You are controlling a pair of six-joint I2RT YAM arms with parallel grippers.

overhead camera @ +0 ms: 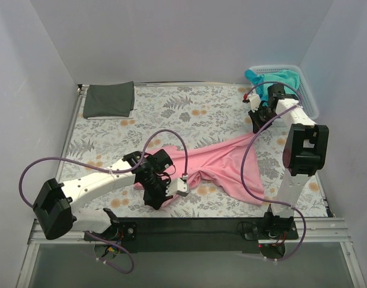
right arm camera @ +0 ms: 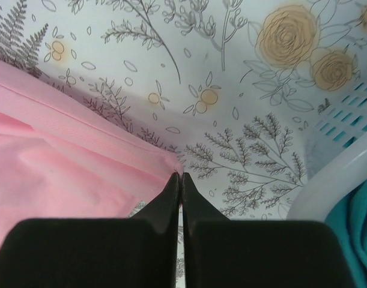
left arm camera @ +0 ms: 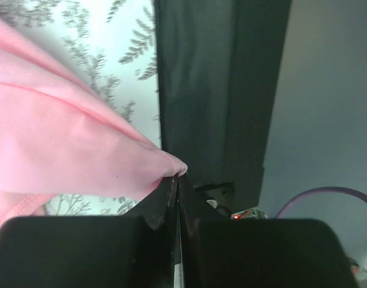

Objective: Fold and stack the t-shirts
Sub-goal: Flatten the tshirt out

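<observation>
The light pink t-shirt (overhead camera: 222, 161) hangs stretched across the middle of the tablecloth between my two grippers. My left gripper (overhead camera: 155, 203) is shut on its near-left edge, close to the table's front; in the left wrist view the cloth (left arm camera: 63, 138) is pinched at the tips of the gripper (left arm camera: 176, 176). My right gripper (overhead camera: 254, 128) is shut on the far-right corner; in the right wrist view the gripper (right arm camera: 182, 175) pinches the shirt's hem (right arm camera: 63, 168). The dark charcoal t-shirt (overhead camera: 109, 99) lies folded at the far left. The teal t-shirt (overhead camera: 272, 80) lies in the basket.
The white mesh basket (overhead camera: 310, 91) stands at the far right corner, just behind my right wrist; its rim also shows in the right wrist view (right arm camera: 327, 186). The floral tablecloth (overhead camera: 189, 108) covers the table. A black strip (overhead camera: 195, 227) runs along the front edge.
</observation>
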